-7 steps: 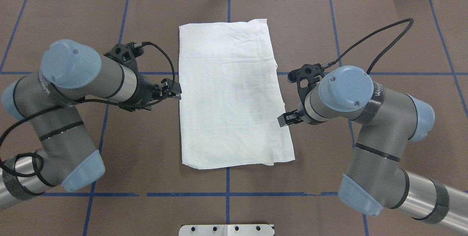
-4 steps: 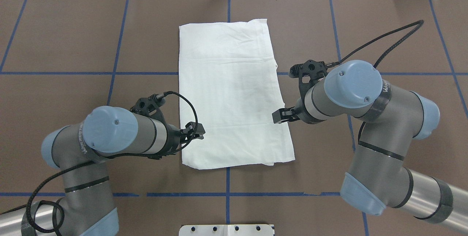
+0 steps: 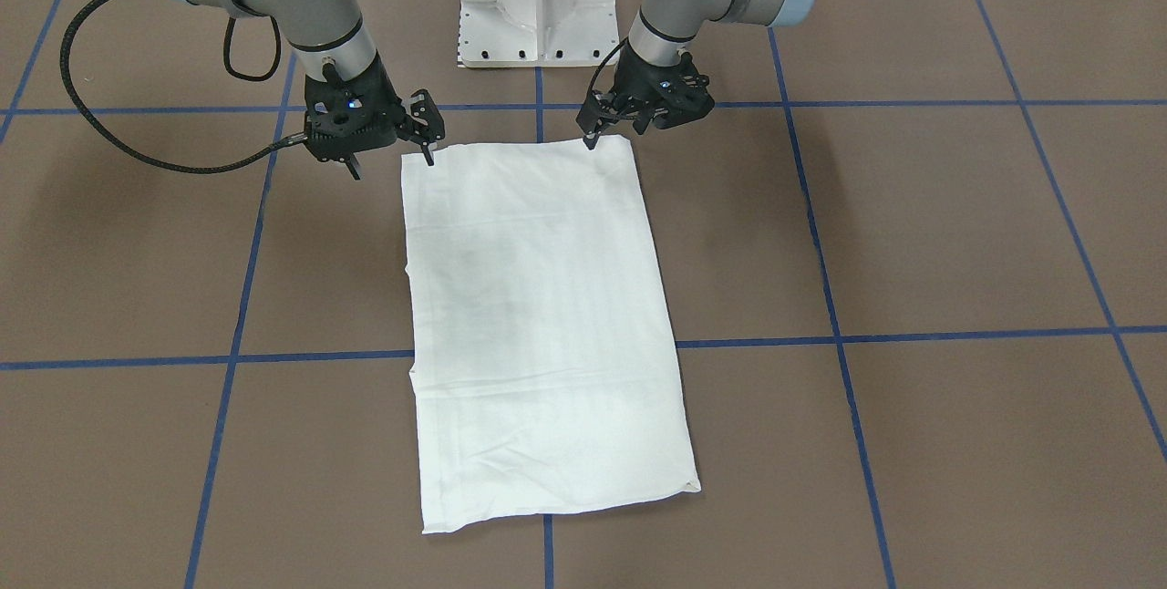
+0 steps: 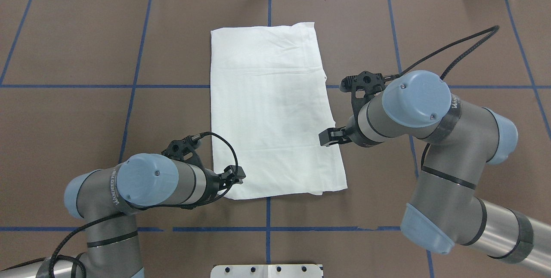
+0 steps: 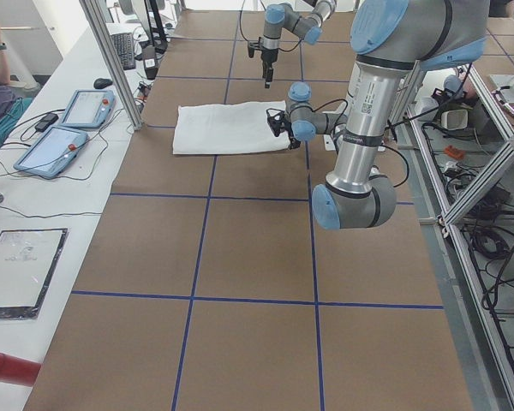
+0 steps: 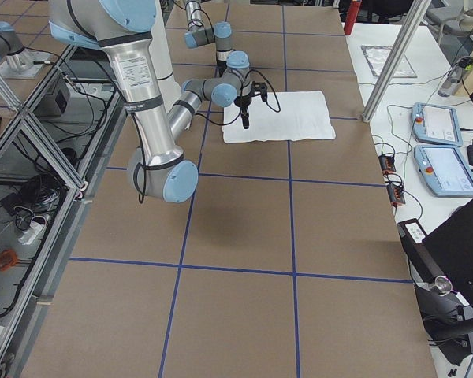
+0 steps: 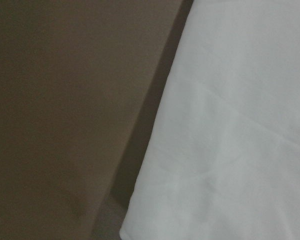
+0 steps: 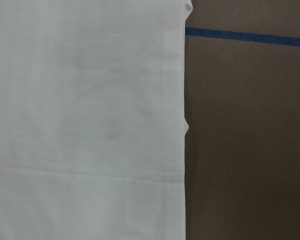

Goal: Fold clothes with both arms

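**Shirt lies lengthwise, away from robot**

The white shirt [image 4: 271,110], folded into a long rectangle, lies flat mid-table, its long axis running from the robot to the far edge. The left gripper [image 4: 236,175] is at its near left corner; whether it is spread, I cannot tell. The right gripper [image 3: 392,167] hangs over the right edge, fingers apart. Brown table [image 4: 86,32], blue tape lines [image 4: 64,86]; two tablets [image 5: 86,108] alongside.
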`<state>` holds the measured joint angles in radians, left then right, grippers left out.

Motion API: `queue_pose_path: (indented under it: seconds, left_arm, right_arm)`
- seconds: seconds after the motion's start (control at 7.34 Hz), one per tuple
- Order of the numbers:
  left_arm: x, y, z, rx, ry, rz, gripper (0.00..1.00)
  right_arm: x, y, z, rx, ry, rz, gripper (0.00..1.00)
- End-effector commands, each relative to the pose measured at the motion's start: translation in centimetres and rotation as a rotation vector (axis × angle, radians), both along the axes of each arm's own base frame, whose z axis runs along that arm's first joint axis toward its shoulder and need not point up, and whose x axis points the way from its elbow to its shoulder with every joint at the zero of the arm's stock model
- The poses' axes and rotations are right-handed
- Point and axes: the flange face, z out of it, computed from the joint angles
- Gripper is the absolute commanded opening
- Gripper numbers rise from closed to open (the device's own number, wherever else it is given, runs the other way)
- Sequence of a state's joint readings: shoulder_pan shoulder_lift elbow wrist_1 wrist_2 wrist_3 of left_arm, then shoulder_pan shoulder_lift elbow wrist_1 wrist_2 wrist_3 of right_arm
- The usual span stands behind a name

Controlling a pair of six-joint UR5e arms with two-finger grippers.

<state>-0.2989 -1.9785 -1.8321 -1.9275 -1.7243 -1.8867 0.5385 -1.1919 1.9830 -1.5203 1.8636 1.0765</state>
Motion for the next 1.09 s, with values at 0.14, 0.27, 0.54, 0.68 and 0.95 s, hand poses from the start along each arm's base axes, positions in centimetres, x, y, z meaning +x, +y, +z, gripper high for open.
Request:
queue_pose_path:
  seconds: [0.14, 0.27, 0.54, 0.68, 0.95]
  left_arm:
    - [0.57, -0.11, 0.35, -0.012, -0.038, -0.001, 0.81]
    - [0.57, -0.21, 0.44, -0.013, -0.041, -0.002, 0.73]
    - [0.62, -0.22, 0.55, -0.014, -0.045, -0.002, 0.66]
    - [0.82, -0.29, 0.78, -0.016, -0.049, -0.002, 0.64]
    - [0.91, -0.21, 0.85, -0.016, -0.051, -0.001, 0.56]
  right_arm:
    - [0.08, -0.05, 0.06, -0.001, 0.001, 0.002, 1.00]
    - [0.07, -0.05, -0.02, 0.000, -0.001, 0.002, 1.00]
    - [0.07, -0.05, -0.02, 0.000, -0.001, 0.002, 1.00]
    - [0.08, -0.05, 0.06, -0.001, 0.001, 0.002, 1.00]
    - [0.13, -0.12, -0.02, 0.000, -0.001, 0.003, 1.00]
